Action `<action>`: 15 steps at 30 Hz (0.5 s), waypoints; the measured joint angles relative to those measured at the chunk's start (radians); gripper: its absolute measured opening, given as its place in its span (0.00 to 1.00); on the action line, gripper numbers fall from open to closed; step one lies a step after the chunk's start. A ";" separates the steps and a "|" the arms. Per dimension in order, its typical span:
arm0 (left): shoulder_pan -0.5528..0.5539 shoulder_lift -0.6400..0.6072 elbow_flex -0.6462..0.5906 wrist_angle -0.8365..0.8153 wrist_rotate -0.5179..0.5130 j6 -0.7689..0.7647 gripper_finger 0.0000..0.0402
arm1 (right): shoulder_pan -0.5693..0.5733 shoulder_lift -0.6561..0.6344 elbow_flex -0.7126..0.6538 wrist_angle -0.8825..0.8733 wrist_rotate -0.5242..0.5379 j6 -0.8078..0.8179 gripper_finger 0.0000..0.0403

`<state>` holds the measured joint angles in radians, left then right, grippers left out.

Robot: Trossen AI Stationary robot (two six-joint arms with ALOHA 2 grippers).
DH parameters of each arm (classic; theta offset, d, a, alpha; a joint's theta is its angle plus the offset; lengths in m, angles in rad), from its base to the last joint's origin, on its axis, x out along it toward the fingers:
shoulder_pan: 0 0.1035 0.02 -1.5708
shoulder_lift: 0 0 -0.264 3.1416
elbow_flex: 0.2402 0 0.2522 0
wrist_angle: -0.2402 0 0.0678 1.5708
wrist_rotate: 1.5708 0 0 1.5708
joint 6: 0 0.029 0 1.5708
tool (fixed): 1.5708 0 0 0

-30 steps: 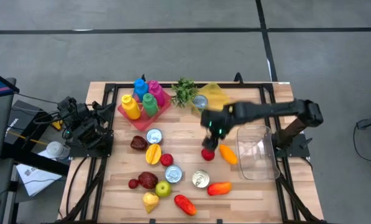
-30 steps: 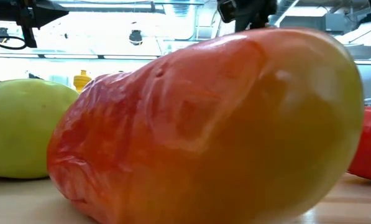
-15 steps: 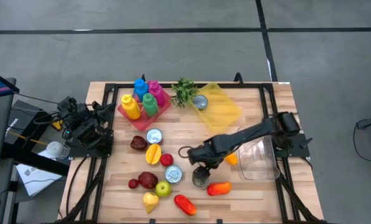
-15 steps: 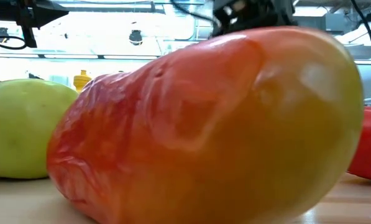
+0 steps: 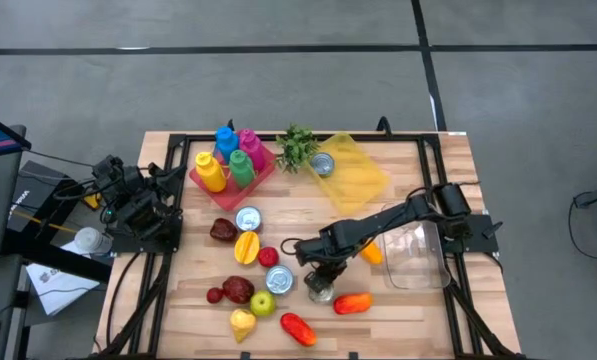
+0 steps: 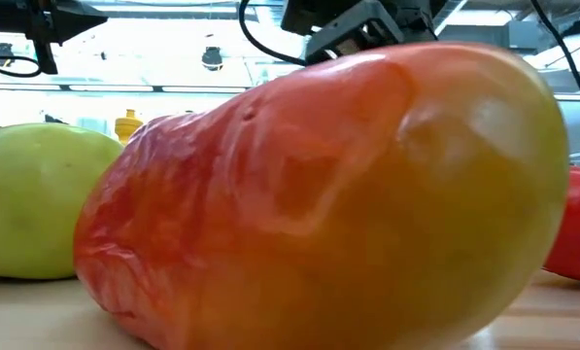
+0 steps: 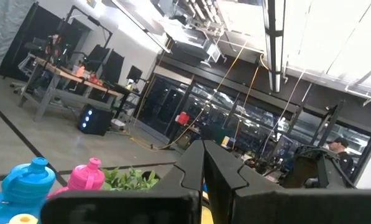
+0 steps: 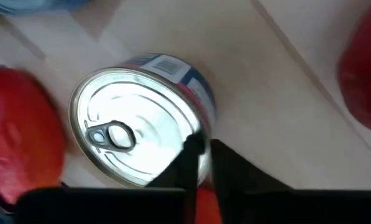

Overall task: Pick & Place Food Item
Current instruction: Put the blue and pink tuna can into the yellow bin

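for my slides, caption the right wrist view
Right claw, fingers together, hovers over a pull-tab can on the table.

right arm (image 5: 398,215): dark, slim, jointed links | left arm (image 5: 133,200): black, bundled cables | fingers (image 8: 225,168): matte black, angular

You won't find a single word, brand or number to read here. The closest thing you've got is the can (image 8: 138,134) under the right wrist camera: its blue-and-white label shows a barcode patch, but the bars carry no digits you can make out. The can's lid is bare metal with a pull tab. The monitors and shop gear in the room behind give you no legible signs either.
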<state>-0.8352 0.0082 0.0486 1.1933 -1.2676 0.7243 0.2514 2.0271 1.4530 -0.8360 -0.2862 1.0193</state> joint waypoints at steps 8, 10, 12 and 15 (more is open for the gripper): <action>0.000 0.000 0.000 0.000 0.000 0.000 0.00 | -0.011 -0.007 -0.001 0.014 0.016 0.022 0.02; 0.000 0.000 0.000 0.000 0.000 0.000 0.00 | -0.010 -0.018 -0.003 0.014 0.031 0.022 0.01; 0.000 0.000 0.000 0.000 0.000 0.000 0.00 | -0.010 -0.038 -0.007 0.004 0.061 0.035 0.00; 0.000 0.000 0.000 0.000 0.000 0.000 0.00 | -0.021 -0.086 -0.007 -0.002 0.072 0.042 0.00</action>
<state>-0.8352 0.0082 0.0486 1.1934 -1.2675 0.7242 0.2305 1.9412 1.4464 -0.8380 -0.2145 1.0610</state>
